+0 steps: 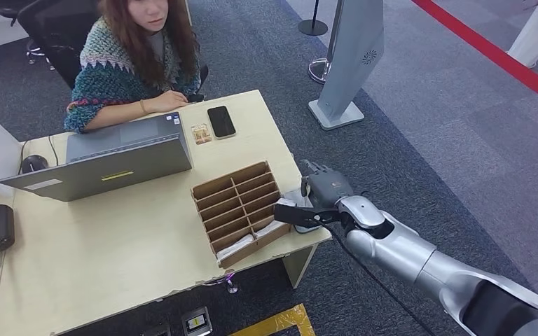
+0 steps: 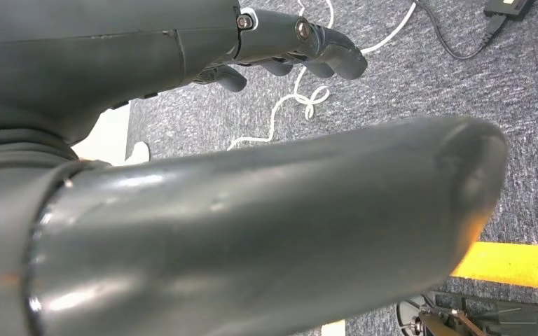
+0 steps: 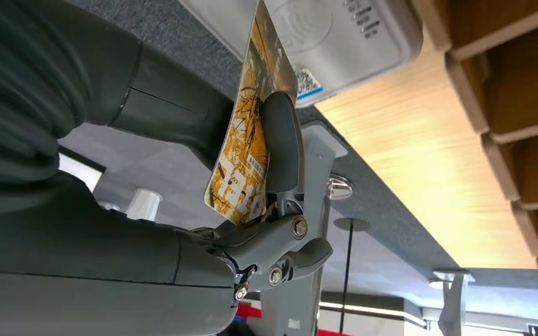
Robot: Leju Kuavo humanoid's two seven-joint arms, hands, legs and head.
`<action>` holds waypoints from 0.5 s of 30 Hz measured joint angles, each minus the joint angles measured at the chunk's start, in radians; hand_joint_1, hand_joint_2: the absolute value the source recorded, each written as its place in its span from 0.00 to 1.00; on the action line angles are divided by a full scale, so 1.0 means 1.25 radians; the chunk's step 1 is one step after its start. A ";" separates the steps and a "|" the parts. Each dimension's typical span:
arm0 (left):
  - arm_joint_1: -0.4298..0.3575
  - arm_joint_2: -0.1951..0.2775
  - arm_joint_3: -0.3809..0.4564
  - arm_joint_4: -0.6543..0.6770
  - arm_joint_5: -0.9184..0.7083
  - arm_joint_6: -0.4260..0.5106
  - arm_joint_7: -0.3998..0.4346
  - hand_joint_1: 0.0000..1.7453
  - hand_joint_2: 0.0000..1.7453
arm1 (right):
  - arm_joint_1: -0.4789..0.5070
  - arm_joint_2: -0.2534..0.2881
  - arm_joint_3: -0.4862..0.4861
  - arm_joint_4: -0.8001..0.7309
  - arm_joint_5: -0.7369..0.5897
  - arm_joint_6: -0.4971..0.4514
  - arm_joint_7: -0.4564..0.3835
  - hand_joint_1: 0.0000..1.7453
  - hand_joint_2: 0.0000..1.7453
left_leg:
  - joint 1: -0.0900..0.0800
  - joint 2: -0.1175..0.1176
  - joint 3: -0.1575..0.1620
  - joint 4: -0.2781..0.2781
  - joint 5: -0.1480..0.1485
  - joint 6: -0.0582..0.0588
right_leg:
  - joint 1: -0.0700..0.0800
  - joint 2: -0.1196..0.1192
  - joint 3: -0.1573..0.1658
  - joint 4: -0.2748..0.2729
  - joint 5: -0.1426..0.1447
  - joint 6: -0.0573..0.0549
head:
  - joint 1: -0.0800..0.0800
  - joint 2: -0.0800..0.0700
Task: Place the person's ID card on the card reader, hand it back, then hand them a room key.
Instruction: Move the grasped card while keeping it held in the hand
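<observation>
Your right hand (image 3: 182,210) pinches the card (image 3: 249,133) edge-on beside the card reader (image 3: 336,35), ready for laying it flat

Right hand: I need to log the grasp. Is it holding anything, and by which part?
The right hand pinches a yellow patterned card near its middle; one end reaches the card reader.
</observation>
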 joint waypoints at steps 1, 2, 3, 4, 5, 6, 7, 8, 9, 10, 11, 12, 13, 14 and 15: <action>0.000 0.000 0.000 0.000 0.000 0.000 0.000 0.00 0.00 | 0.003 0.001 0.000 0.001 -0.002 0.000 -0.001 1.00 1.00 | 0.000 0.000 0.000 0.000 0.000 0.000 | 0.000 0.000 0.000 0.000 0.000 0.000 | 0.000 0.000; 0.000 0.000 0.000 0.000 0.000 -0.001 0.000 0.00 0.00 | 0.007 0.003 0.000 0.001 -0.004 0.000 -0.003 1.00 1.00 | 0.000 0.000 0.000 0.000 0.000 0.000 | 0.000 0.000 0.000 0.000 0.000 0.000 | 0.000 0.000; 0.000 0.000 0.000 0.000 0.000 -0.002 0.000 0.00 0.00 | 0.011 0.004 0.000 0.002 -0.007 -0.001 -0.004 1.00 1.00 | 0.000 0.000 0.000 0.000 0.000 0.000 | 0.000 0.000 0.000 0.000 0.000 0.000 | 0.000 0.000; 0.000 0.000 0.000 0.000 0.000 -0.003 0.000 0.00 0.00 | 0.015 0.005 0.000 0.002 -0.010 -0.002 -0.005 1.00 1.00 | 0.000 0.000 0.000 0.000 0.000 0.000 | 0.000 0.000 0.000 0.000 0.000 0.000 | 0.000 0.000; 0.000 0.000 0.000 0.000 0.000 -0.004 0.000 0.00 0.00 | 0.018 0.006 0.000 0.003 -0.012 -0.003 -0.006 1.00 1.00 | 0.000 0.000 0.000 0.000 0.000 0.000 | 0.000 0.000 0.000 0.000 0.000 0.000 | 0.000 0.000; 0.000 0.000 0.000 0.000 0.000 -0.005 0.000 0.00 0.00 | 0.020 0.007 0.000 0.003 -0.013 -0.005 -0.007 1.00 1.00 | 0.000 0.000 0.000 0.000 0.000 0.000 | 0.000 0.001 0.000 0.000 0.000 0.000 | 0.000 0.000; 0.000 0.000 0.000 0.000 0.000 -0.005 0.000 0.00 0.00 | 0.021 0.008 0.000 0.003 -0.013 -0.006 -0.007 1.00 1.00 | 0.000 0.001 0.000 0.000 0.000 0.000 | 0.000 0.001 0.000 0.000 0.000 0.000 | 0.000 0.000; 0.000 0.000 0.000 0.000 0.000 -0.006 0.000 0.00 0.00 | 0.022 0.009 0.000 0.003 -0.014 -0.007 -0.008 1.00 1.00 | 0.000 0.001 0.000 0.000 0.000 0.000 | 0.000 0.001 0.000 0.000 0.000 0.000 | 0.000 0.000; 0.000 0.000 0.000 0.000 0.000 -0.006 0.000 0.00 0.00 | 0.024 0.010 0.000 0.004 -0.014 -0.008 -0.008 1.00 1.00 | 0.000 0.001 0.000 0.000 0.000 0.000 | 0.000 0.001 0.000 0.000 0.000 0.000 | 0.000 0.000; 0.000 0.000 0.000 0.000 0.000 -0.007 0.001 0.00 0.00 | 0.026 0.012 0.000 0.005 -0.016 -0.010 -0.009 1.00 1.00 | 0.000 0.001 0.000 0.000 0.000 0.000 | 0.000 0.001 0.000 0.000 0.000 0.000 | 0.000 0.000; 0.000 0.000 0.000 0.000 0.000 -0.007 0.002 0.00 0.00 | 0.028 0.013 0.000 0.006 -0.017 -0.011 -0.011 1.00 1.00 | 0.000 0.001 0.001 0.000 0.000 0.000 | 0.000 0.001 0.000 0.000 0.000 0.000 | 0.000 0.000; 0.000 0.000 0.000 0.000 0.000 -0.007 0.003 0.00 0.00 | 0.030 0.015 0.000 0.007 -0.019 -0.012 -0.012 1.00 1.00 | 0.000 0.002 0.001 0.000 0.000 0.000 | 0.000 0.001 0.000 0.000 0.000 0.000 | 0.000 0.000; 0.000 0.000 0.000 0.000 0.000 -0.007 0.005 0.00 0.00 | 0.031 0.017 0.000 0.009 -0.021 -0.014 -0.014 1.00 1.00 | 0.000 0.002 0.001 0.000 0.000 0.000 | 0.000 0.001 0.001 0.000 0.000 0.000 | 0.000 0.000; 0.000 0.000 0.000 0.000 0.000 -0.007 0.007 0.00 0.00 | 0.032 0.019 0.000 0.010 -0.023 -0.015 -0.016 1.00 1.00 | 0.000 0.002 0.001 0.000 0.000 0.000 | 0.000 0.002 0.001 0.000 0.000 0.000 | 0.000 0.000; 0.000 0.000 0.000 0.000 0.000 -0.006 0.008 0.00 0.00 | 0.032 0.020 0.000 0.012 -0.025 -0.016 -0.018 1.00 1.00 | 0.000 0.002 0.002 0.000 0.000 0.000 | 0.000 0.002 0.001 0.000 0.000 0.000 | 0.000 0.000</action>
